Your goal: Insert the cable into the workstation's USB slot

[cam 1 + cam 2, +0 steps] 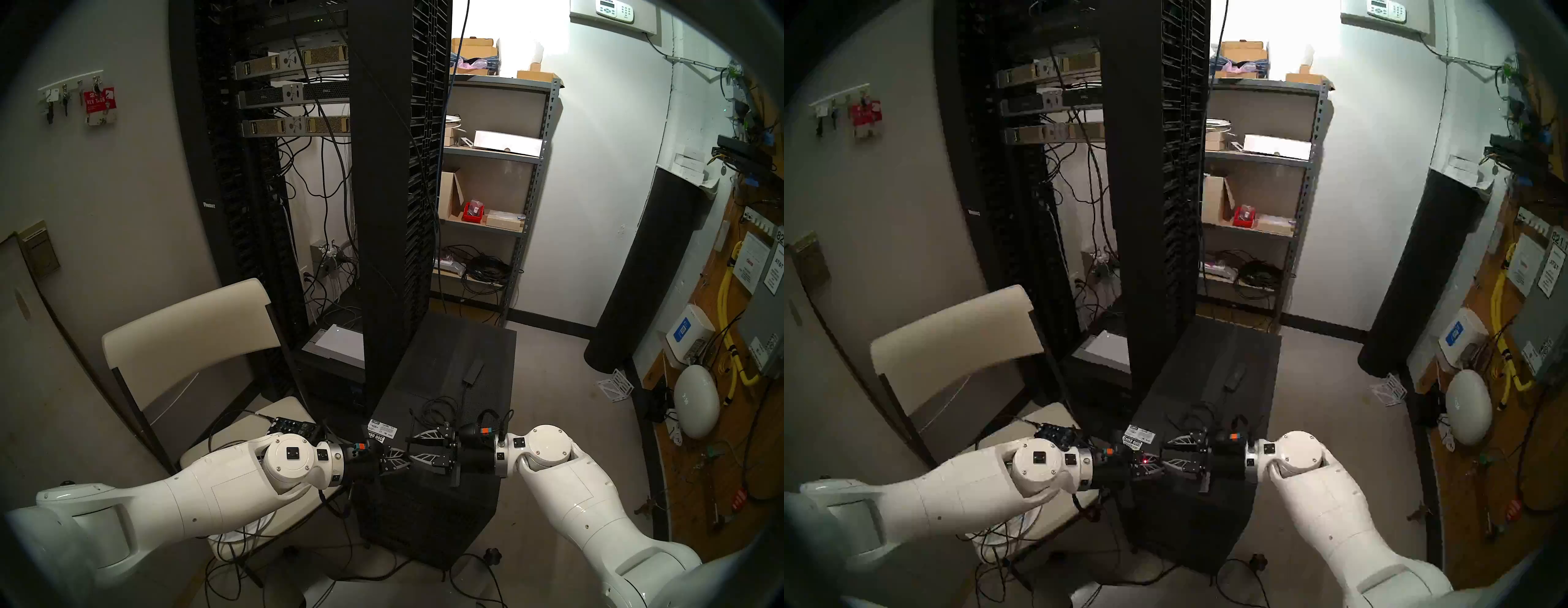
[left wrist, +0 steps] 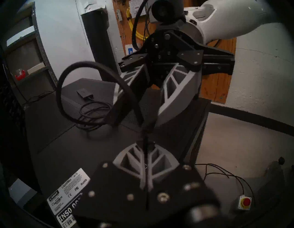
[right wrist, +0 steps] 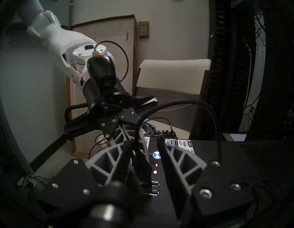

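Observation:
The workstation (image 1: 445, 339) is a black mesh-topped tower standing on the floor in front of me. The cable (image 3: 175, 102) arches up as a black loop. Its small coil (image 1: 439, 409) and flat adapter box (image 1: 474, 368) lie on the tower's top. My left gripper (image 2: 144, 144) is shut on the cable close to its plug (image 3: 144, 175). The plug points down just beside two USB slots (image 3: 155, 184) at the top front edge, below a lit power button (image 3: 156, 155). My right gripper (image 3: 144, 141) faces the left one, open, with the cable passing between its fingers (image 2: 176, 94).
A tall black server rack (image 1: 382, 170) rises right behind the tower. A cream folding chair (image 1: 191, 331) with a circuit board stands to the left. A metal shelf (image 1: 488, 191) and a black cylinder (image 1: 649, 276) stand at the back right. An emergency-stop button (image 2: 245, 202) lies on the floor.

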Controlling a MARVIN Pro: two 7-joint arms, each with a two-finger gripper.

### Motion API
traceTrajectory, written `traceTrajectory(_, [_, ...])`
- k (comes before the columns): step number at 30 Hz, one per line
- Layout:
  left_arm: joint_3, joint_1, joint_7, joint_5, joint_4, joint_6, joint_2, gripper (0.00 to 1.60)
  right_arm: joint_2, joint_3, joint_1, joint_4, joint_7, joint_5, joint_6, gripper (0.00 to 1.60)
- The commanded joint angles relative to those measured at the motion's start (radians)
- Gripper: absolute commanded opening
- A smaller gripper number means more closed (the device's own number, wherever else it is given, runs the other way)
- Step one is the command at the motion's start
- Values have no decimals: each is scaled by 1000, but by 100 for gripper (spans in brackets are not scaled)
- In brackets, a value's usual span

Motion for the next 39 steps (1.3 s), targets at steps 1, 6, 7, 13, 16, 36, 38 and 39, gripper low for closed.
traceTrajectory(1, [-5,-10,5,3,-1,-3,-13,0,-7,4,17,-16,4,10,3,89])
traceTrajectory(6, [-5,-13,4,11,4,-3,-17,0,-7,5,12,-22,4,11,3,92])
traceTrajectory(7, [-4,-14,5,14,8,-5,-20,0,-7,5,11,-23,4,11,2,91])
traceTrajectory(13, [-3,-18,1,22,22,-6,-28,0,-8,7,10,-24,7,12,0,92])
traceTrajectory(16, [-3,-19,-2,23,26,-6,-31,0,-8,8,9,-27,8,13,0,93])
traceTrajectory(36, [-7,-44,-57,24,35,14,-33,0,-11,18,7,-29,20,9,3,99])
traceTrajectory(38, [-8,-45,-59,23,33,17,-32,0,-12,18,8,-26,22,9,2,97])
traceTrajectory(39, [-9,-47,-62,22,30,20,-30,0,-13,17,9,-23,23,9,2,97])
